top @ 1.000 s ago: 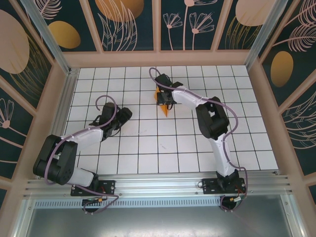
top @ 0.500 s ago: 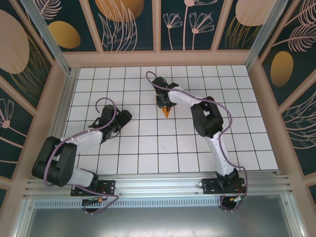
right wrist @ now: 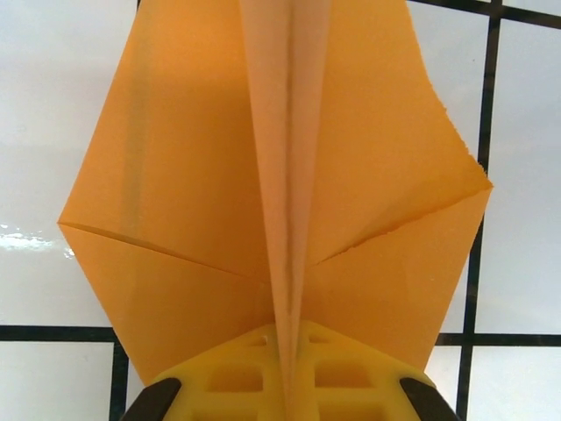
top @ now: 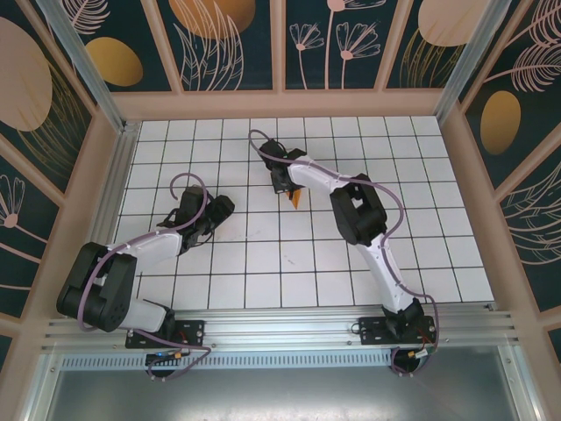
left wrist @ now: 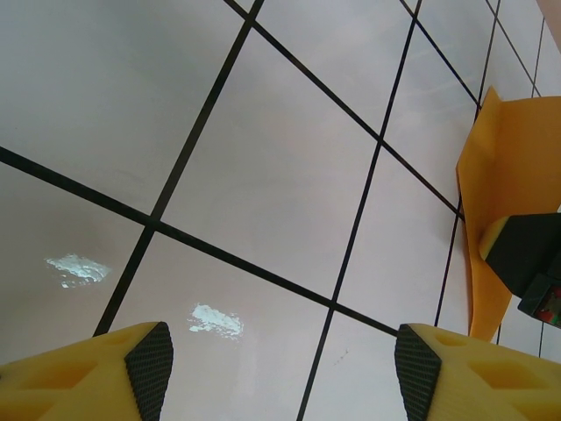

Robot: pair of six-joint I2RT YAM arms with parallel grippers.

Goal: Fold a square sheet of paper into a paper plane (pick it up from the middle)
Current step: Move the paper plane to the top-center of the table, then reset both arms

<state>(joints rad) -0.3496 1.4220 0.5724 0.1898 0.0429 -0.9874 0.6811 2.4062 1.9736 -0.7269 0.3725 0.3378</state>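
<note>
Plane (right wrist: 289, 175) is on the tiled surface (top: 263, 254), mid-table toward the far wall. Centre crease stands up as a ridge, both wings spread flat either side, nose pointing away from my right wrist camera.

My right pincer (right wrist: 289, 386) is closed tight on that ridge at the tail end. Crease runs straight into the shut jaws.

Change over the last second: from above, my right wrist has tilted left with the fingertips almost still, and the elbow has swung in behind it. Orange used to show on both sides of the pincer. Now just the pointed end (top: 296, 198) pokes out on the near side. So the sheet has stayed in place, not slipped free.

My left pincer (left wrist: 282, 373) is wide open with nothing in it, bare tile between the pads. It crept slightly toward the plane early on, then parked. It sits well apart, with the plane off at the right edge of its view.

My read: dart shape is mostly there and the grip on the crease is good. Remaining work looks like firming the wing folds. Risk: thin paper, so dragging by the tail could buckle a wing.
</note>
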